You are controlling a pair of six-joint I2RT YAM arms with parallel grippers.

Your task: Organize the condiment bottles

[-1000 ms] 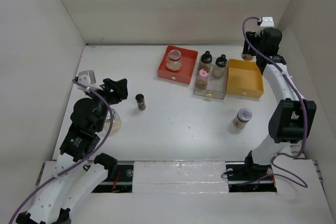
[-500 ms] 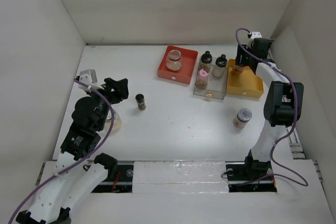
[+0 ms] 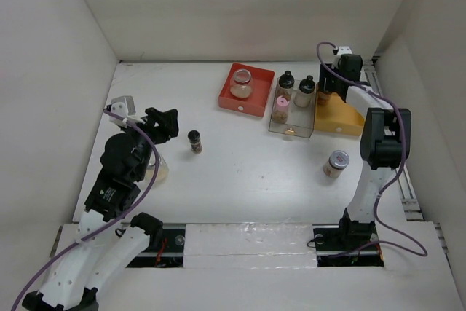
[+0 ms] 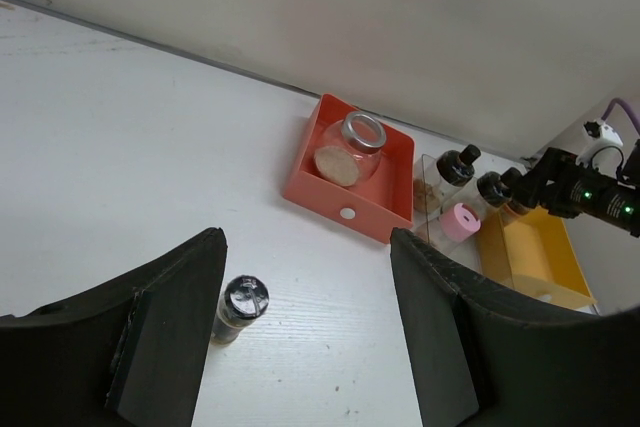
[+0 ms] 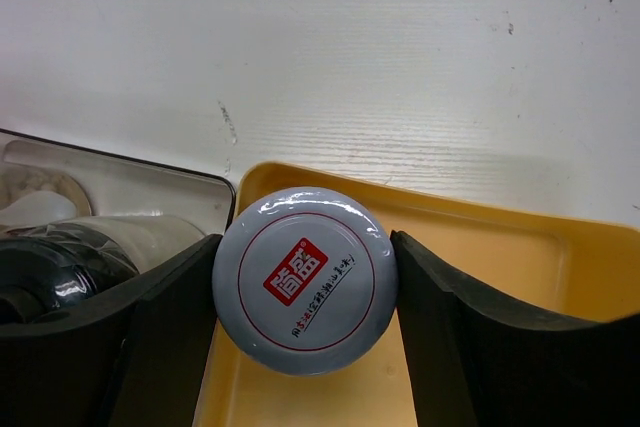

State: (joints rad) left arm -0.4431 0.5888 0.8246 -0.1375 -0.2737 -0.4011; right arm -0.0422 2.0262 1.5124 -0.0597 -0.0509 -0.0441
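Right gripper (image 5: pixel 305 299) was opening around a white-capped jar (image 5: pixel 304 269) (red logo on lid) in the yellow tray (image 5: pixel 520 252); left gripper (image 4: pixel 305 332) held its jaws apart.

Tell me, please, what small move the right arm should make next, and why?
Probably finish opening, then back away. The right gripper is letting go of the white-lidded jar, which is in a corner of the yellow tray, beside the clear tray.
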